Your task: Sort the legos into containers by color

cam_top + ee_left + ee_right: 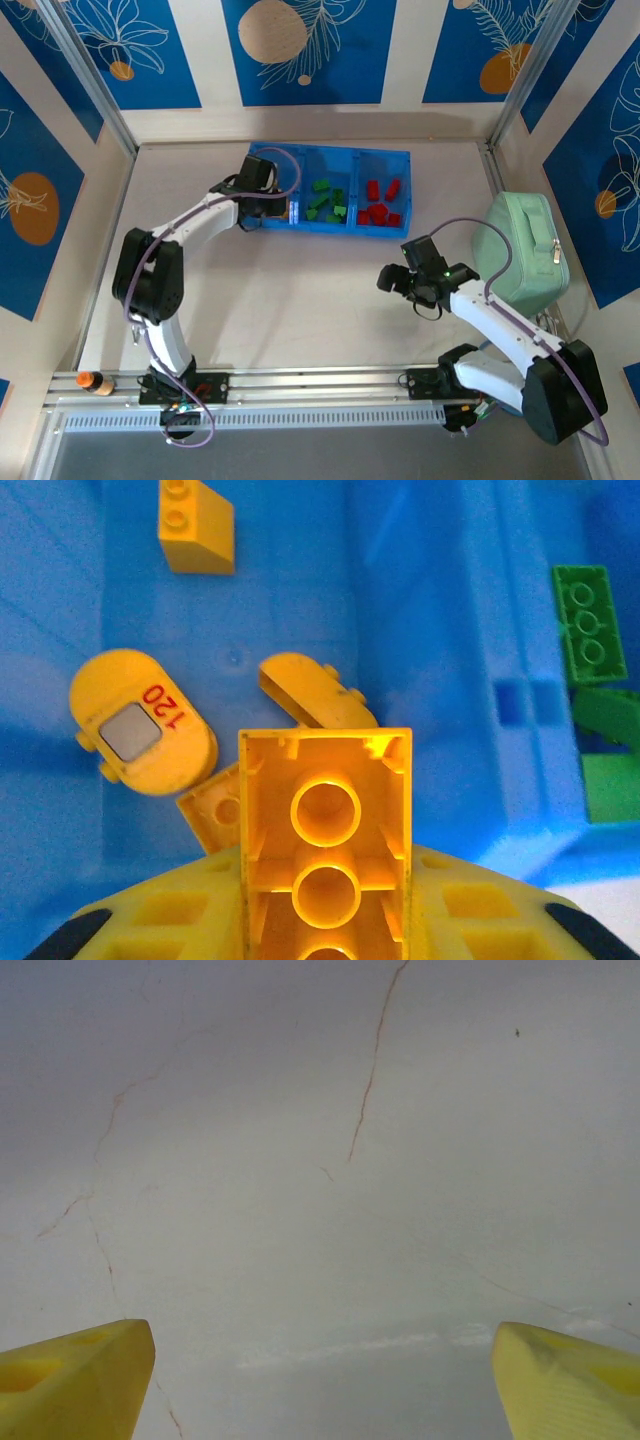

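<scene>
From above, we see the blue bin (340,232) against the far edge of the table (300,310), about midway along it. Green legos (325,200) lie in its middle section and red legos (380,205) in the right one. The left gripper (265,200) hangs over the bin's left end. The right gripper (392,280) hovers above bare table toward the right edge, near the mint pouch (520,250).

At the left wrist, the fingers (170,915) are clamped on a yellow brick (325,820), its hollow underside toward the camera. Below it, other yellow pieces (140,735) lie on the floor of the left compartment (250,600). The divider (500,680) stands to the right, with green beyond it. We judge the step in hand to be the drop. The brick looks well inside the walls, so we would part the fingers here, then lift straight up, clear of the divider, so nothing is dragged out.

At the right wrist, the fingers (70,1385) stand wide apart, holding nothing, over bare table.
</scene>
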Robot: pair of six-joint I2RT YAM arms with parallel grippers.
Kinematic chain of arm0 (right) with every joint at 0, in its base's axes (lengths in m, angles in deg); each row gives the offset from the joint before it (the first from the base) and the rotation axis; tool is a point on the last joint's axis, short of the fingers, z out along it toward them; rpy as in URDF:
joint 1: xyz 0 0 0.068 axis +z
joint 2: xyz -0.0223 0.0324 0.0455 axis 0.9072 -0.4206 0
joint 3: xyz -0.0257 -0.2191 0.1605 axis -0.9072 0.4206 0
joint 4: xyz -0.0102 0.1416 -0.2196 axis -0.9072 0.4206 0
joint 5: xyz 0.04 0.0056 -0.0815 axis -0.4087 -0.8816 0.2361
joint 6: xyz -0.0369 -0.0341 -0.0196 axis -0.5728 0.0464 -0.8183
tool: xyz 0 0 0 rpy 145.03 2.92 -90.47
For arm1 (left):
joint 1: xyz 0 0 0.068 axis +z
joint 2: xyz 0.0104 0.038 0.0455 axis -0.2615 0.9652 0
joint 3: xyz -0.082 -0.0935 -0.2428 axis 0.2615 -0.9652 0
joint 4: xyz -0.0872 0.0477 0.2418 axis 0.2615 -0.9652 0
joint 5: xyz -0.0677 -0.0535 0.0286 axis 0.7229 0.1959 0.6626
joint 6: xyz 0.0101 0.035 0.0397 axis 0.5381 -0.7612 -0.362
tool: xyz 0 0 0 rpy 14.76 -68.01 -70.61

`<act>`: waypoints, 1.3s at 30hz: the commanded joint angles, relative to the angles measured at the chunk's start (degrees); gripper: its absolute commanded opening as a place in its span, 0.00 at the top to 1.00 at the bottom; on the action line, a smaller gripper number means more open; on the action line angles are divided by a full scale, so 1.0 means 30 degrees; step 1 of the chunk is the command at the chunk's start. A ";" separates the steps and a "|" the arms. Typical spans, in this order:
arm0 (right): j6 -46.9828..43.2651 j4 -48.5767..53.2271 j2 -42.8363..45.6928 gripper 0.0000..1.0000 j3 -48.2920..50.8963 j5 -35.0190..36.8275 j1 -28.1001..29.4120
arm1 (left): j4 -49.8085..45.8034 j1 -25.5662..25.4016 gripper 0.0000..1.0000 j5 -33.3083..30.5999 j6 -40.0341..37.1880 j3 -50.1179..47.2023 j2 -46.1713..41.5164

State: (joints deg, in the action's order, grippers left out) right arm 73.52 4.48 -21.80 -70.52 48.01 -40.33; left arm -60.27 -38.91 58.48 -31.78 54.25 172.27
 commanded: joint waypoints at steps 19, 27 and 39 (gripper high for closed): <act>0.0653 0.0578 0.1406 0.12 0.0539 0.0026 0.0406 | -0.1587 0.1236 0.49 -0.0300 -0.0475 0.3916 0.2506; 0.0536 0.0503 0.1543 0.12 0.0510 0.0089 0.0399 | -0.1246 0.1203 0.39 -0.0565 -0.0442 0.2579 0.0442; -0.0286 0.0078 0.0528 0.12 -0.0365 0.0567 -0.0322 | 0.0545 0.0972 0.36 -0.1944 0.0222 -0.3833 -0.6008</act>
State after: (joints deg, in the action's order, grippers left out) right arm 74.07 4.57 -18.63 -69.75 48.53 -40.00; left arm -60.47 -36.07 55.44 -32.46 46.67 158.41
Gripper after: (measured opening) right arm 0.880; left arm 0.641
